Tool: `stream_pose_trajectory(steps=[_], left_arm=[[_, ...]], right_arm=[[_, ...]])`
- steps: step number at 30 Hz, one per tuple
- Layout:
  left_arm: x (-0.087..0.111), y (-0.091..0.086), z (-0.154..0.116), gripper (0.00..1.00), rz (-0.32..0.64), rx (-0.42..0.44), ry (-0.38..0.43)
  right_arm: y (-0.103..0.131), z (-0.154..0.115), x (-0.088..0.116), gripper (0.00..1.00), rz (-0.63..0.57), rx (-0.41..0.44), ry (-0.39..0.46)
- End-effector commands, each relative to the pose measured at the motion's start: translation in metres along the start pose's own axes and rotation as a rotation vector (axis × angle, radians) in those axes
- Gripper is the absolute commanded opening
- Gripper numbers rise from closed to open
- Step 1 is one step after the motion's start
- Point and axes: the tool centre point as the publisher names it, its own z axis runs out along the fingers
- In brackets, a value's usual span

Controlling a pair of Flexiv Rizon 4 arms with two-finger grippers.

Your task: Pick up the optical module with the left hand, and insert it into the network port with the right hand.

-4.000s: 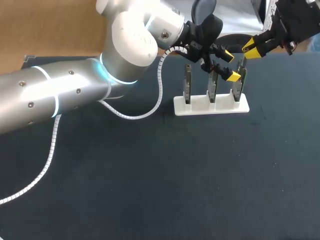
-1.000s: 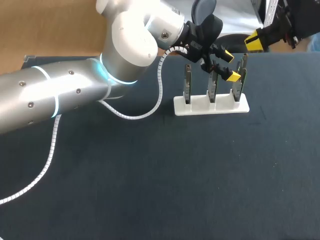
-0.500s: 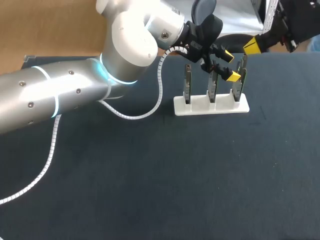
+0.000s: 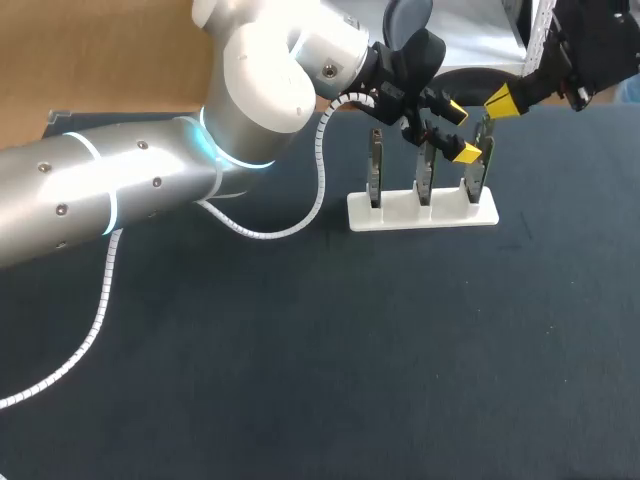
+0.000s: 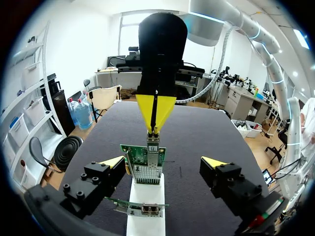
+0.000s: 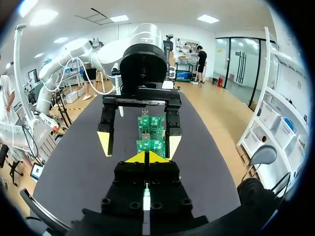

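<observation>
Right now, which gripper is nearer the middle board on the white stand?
Left. The left gripper hangs open beside the middle board; the right gripper is at the end board.

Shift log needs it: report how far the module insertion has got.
Pickup and handover look done: the left gripper stands open, its fingers either side of the circuit board on the white stand. In hand: the right gripper is shut empty, its tips at the optical module in the board's network port. Left: pushing the module home and backing away; whether it is seated cannot be told.
</observation>
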Motion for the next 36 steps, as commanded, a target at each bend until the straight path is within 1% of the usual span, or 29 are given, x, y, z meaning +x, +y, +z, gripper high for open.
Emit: stream_pose_trajectory(steps=[1,15,36], left_arm=[[-0.001,-0.001,0.000,1.00,-0.002,-0.003,0.004],[-0.001,-0.001,0.000,1.00,-0.002,-0.003,0.004],[-0.001,-0.001,0.000,1.00,-0.002,-0.003,0.004]], right_arm=[[-0.001,0.004,0.003,0.00,0.009,-0.003,0.005],[0.003,0.010,0.014,0.00,0.035,-0.017,0.019],[0.005,0.021,0.021,0.00,0.040,-0.045,0.052]])
